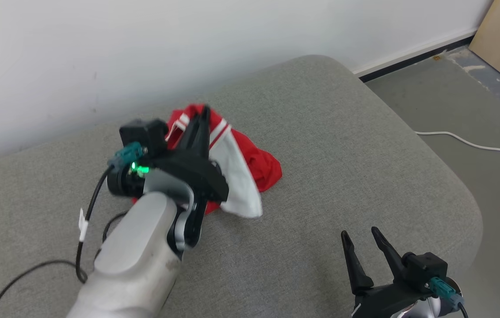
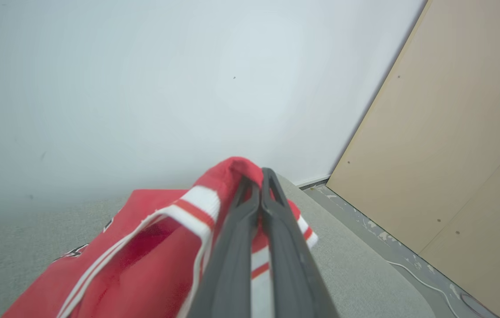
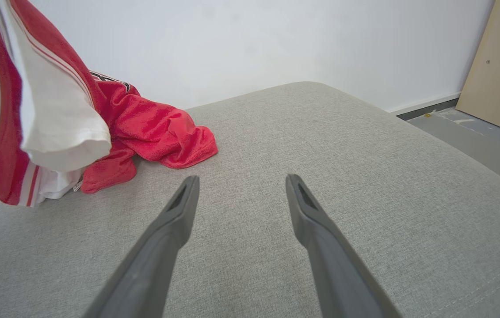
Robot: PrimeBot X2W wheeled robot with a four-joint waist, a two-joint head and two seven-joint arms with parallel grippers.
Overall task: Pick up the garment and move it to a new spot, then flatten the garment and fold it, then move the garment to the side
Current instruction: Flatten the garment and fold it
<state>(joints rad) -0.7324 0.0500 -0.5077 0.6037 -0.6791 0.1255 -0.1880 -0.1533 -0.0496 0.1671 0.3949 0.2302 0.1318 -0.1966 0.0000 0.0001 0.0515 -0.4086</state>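
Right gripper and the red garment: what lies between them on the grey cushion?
The stretch is bare: plain grey cushion lies between the open right gripper and the garment, as the right wrist view shows.

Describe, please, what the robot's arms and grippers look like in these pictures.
The left gripper and right gripper are black, each with two long tapering fingers. The left forearm is a pale grey shell. Each wrist has a teal connector; the left also shows a green light and a black cable with a white tag.
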